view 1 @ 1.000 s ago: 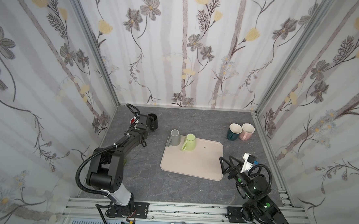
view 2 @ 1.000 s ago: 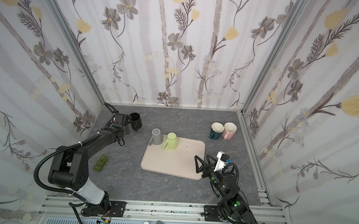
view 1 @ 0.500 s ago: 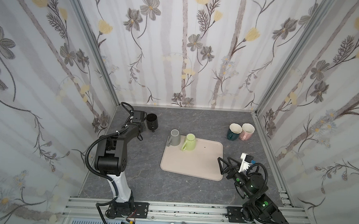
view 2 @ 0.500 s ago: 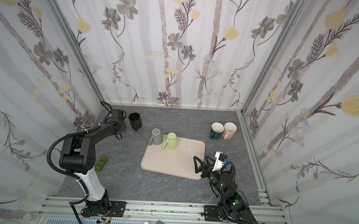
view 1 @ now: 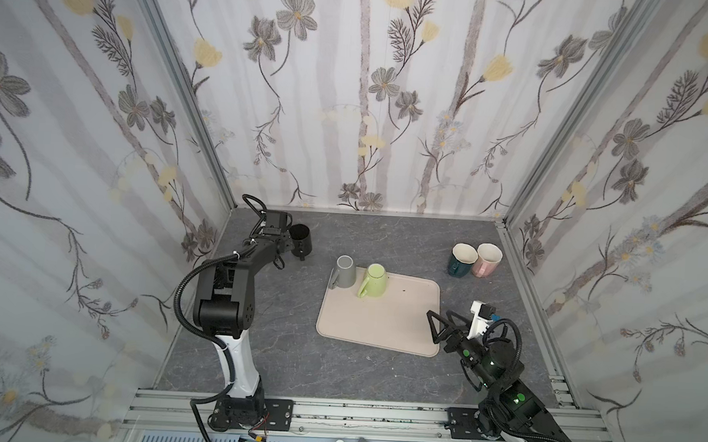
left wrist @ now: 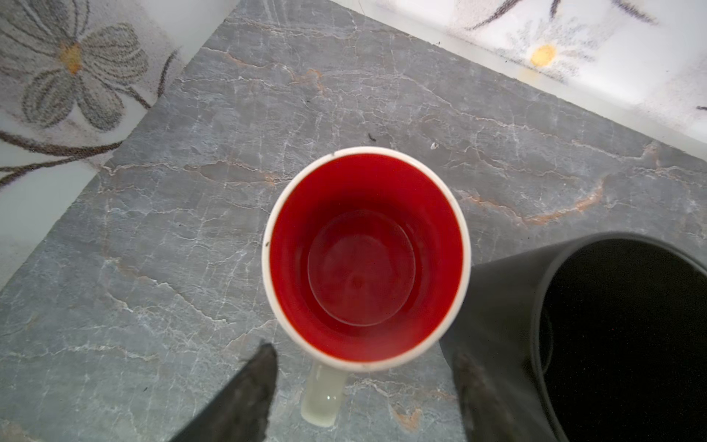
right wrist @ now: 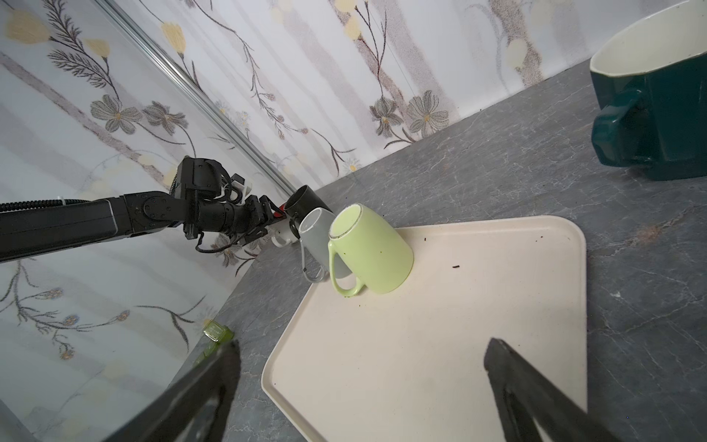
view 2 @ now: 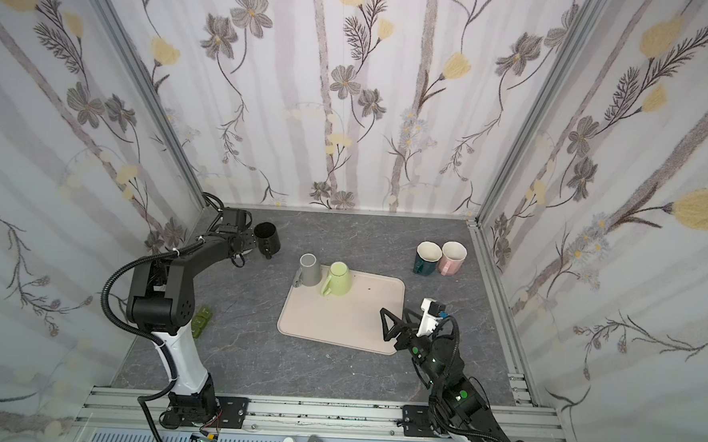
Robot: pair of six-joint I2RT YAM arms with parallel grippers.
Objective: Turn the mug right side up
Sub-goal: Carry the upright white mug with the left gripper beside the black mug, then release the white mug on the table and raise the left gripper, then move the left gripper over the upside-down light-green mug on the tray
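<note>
Hovering left claw [left wrist: 363, 352]: spread wide and holding nothing, straight above the white mug in the far left corner of the surface [view 1: 295, 352].
Left claw fingers [left wrist: 245, 394]: one on each side of the mug's handle, with a gap to it on both sides. The finger next to the black mug overlaps its wall, and I cannot tell whether they touch.
White mug [left wrist: 363, 260]: upright with its red inside facing up. It stands alone on the surface, just beside the black mug.
White mug, hidden: covered by the left wrist in both top views. The right wrist view shows only a bit of handle and a sliver of red.
Small green thing [view 2: 202, 321]: on the surface by the left arm, too small to identify.
Black mug [view 1: 301, 238]: mouth up, cut off at the edge of the left wrist view.
Grey mug [view 1: 344, 271]: at the tray's far left corner, close against the green mug. Which way up it stands is hard to tell.
Green mug [view 1: 373, 280]: on the tray [view 1: 380, 327], wider end down.
Teal mug [view 1: 460, 259] and pink mug [view 1: 485, 260]: upright and touching each other at the far right. The teal mug is cropped in the right wrist view.
Right claw [view 1: 439, 316]: spread wide and empty, over the tray's near right edge.
</note>
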